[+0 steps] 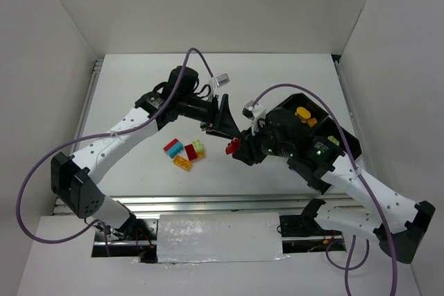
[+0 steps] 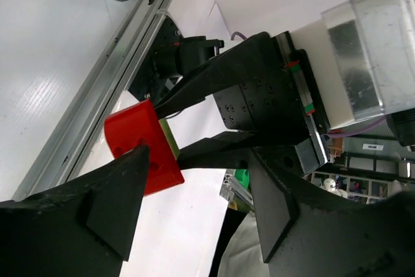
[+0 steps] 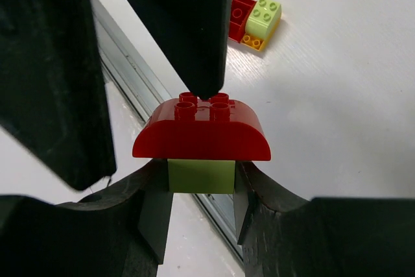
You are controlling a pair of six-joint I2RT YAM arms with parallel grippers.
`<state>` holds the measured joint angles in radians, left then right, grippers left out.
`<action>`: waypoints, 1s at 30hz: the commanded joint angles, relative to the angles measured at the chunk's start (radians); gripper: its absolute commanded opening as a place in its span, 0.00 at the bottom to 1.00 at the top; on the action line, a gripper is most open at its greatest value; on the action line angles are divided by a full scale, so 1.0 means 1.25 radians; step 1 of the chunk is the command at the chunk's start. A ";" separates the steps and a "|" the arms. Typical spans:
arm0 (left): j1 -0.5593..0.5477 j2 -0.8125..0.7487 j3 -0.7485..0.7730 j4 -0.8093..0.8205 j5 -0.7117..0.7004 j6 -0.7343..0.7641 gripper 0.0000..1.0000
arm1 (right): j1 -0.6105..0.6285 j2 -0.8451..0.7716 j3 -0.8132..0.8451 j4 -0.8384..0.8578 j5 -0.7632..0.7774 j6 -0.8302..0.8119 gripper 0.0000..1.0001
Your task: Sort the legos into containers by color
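White table (image 1: 291,74), black plastic four-compartment tray (image 1: 331,121) along its right edge, partly hidden under the right arm. Both arms meet over the table's middle.

Right gripper (image 1: 238,149): jaws clamped on a small lime green square brick (image 3: 201,174), which is stuck under a red rounded-top brick (image 3: 201,137). The stack is held off the table, between the tray and the loose pile.

Left gripper (image 1: 225,128): jaws apart, not yet around the red brick. One finger (image 2: 97,218) is near the brick's side. There is a visible gap to the other finger (image 2: 279,225), so no grip. In the right wrist view a left fingertip sits right at the red brick's studs.

Loose pile of small red, cyan, lime and yellow-orange bricks (image 1: 184,152) lies left of centre, toward the near edge, apart from both grippers.

Two yellow-orange bricks are in a far tray compartment.
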<state>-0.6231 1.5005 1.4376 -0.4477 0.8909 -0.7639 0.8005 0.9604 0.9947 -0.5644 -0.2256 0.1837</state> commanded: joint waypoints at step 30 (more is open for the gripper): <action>-0.035 0.026 0.046 -0.122 -0.093 0.092 0.00 | 0.000 -0.006 0.002 0.109 0.005 -0.010 0.00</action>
<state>-0.6514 1.5322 1.4445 -0.5964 0.7902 -0.7086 0.8005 0.9600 0.9997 -0.5350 -0.2192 0.1589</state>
